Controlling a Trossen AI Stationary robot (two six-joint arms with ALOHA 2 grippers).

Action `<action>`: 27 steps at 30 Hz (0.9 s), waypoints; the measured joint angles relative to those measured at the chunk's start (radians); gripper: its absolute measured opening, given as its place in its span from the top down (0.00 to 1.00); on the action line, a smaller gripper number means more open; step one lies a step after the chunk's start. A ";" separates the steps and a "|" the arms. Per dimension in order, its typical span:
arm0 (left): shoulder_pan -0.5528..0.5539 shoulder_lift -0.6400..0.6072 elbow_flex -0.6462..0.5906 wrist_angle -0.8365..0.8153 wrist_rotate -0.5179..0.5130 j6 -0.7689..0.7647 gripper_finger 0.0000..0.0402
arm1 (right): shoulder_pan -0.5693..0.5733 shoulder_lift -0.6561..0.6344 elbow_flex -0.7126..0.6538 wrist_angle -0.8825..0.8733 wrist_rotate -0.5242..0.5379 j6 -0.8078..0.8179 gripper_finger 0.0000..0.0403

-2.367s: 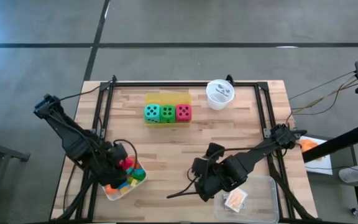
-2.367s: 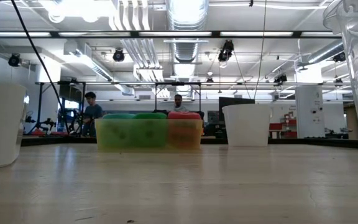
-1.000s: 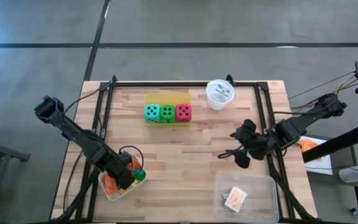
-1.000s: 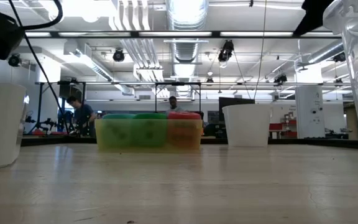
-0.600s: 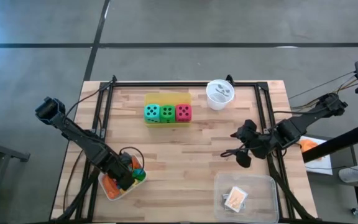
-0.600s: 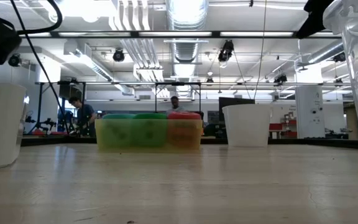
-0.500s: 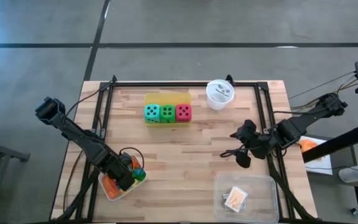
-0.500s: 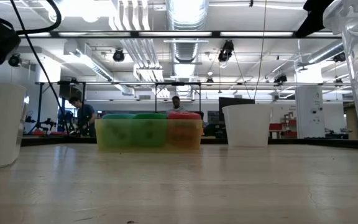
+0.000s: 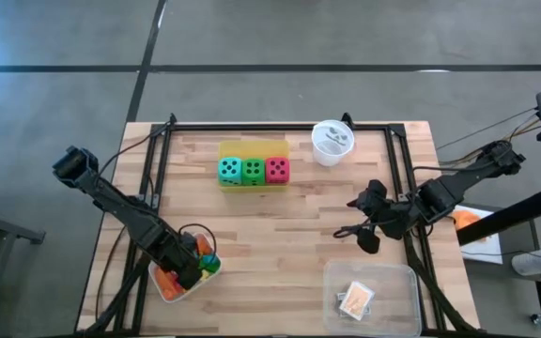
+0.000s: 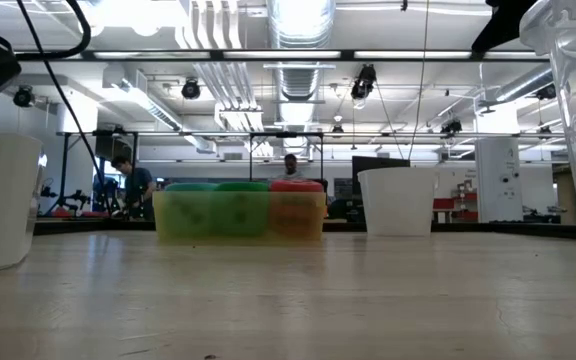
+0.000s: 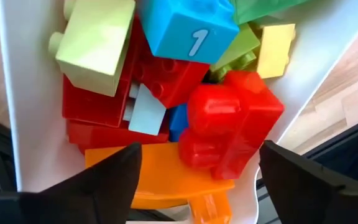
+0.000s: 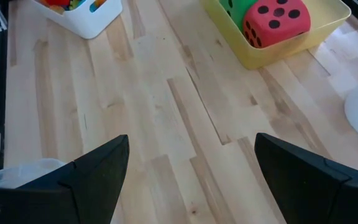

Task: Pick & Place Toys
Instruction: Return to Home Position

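Observation:
Several bright blocks lie heaped in a white tray point(image 9: 169, 293) at the table's near left. My left gripper point(image 9: 191, 268) points down into it, open. In the left wrist view its fingers point(image 11: 114, 177) stand on either side of a red block point(image 11: 232, 130), which lies on an orange one point(image 11: 166, 180). A blue block point(image 11: 191, 28) and a yellow one point(image 11: 95, 43) lie farther in. Three dice point(image 9: 253, 170), teal, green and red, sit in a yellow tray point(image 9: 252, 147). My right gripper point(image 9: 363, 235) hangs open above the table's right side, over bare wood point(image 12: 191, 174).
A round white cup point(image 9: 332, 143) stands at the far right. A clear tray point(image 9: 374, 296) with cards point(image 9: 355, 300) sits at the near right. Black rails point(image 9: 158, 169) run along the table's left, far and right sides. The middle of the table is bare wood.

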 joint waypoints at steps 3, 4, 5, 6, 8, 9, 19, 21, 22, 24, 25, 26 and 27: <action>0.000 -0.004 0.000 -0.001 0.004 -0.004 0.21 | 0.000 0.000 0.000 0.000 0.001 0.000 0.15; 0.000 -0.007 0.000 0.000 0.008 -0.003 0.21 | 0.000 0.000 0.000 0.000 0.002 0.000 0.15; 0.000 -0.012 0.000 0.000 0.012 -0.003 0.21 | 0.000 0.000 0.000 0.000 0.002 0.000 0.15; 0.000 -0.018 0.003 -0.004 0.015 -0.004 0.21 | 0.000 0.000 0.000 0.000 0.002 0.000 0.15; 0.000 -0.032 0.023 -0.031 0.015 -0.003 0.21 | 0.000 0.000 0.000 0.000 0.002 0.003 0.15; 0.000 -0.040 0.040 -0.054 0.012 -0.003 0.21 | 0.000 0.000 0.000 0.000 0.002 0.005 0.15; 0.005 -0.075 0.321 -0.364 -0.376 0.157 0.21 | 0.000 0.000 0.000 0.012 0.034 0.018 0.15; 0.005 -0.075 0.368 -0.357 -0.610 0.312 0.21 | 0.000 -0.001 0.000 0.043 0.064 0.018 0.15; -0.002 -0.075 0.385 -0.342 -0.728 0.373 0.21 | 0.000 -0.002 0.000 0.059 0.068 0.009 0.15; -0.020 -0.078 0.406 -0.334 -0.950 0.438 0.21 | 0.000 -0.009 0.000 0.096 0.074 -0.007 0.16; -0.020 -0.082 0.407 -0.337 -1.030 0.444 0.21 | 0.000 -0.013 0.000 0.110 0.089 -0.006 0.17; -0.014 -0.094 0.405 -0.342 -1.080 0.444 0.21 | 0.000 -0.018 0.000 0.118 0.100 -0.004 0.19; -0.005 -0.110 0.396 -0.341 -1.098 0.446 0.21 | 0.000 -0.025 0.000 0.118 0.101 -0.004 0.21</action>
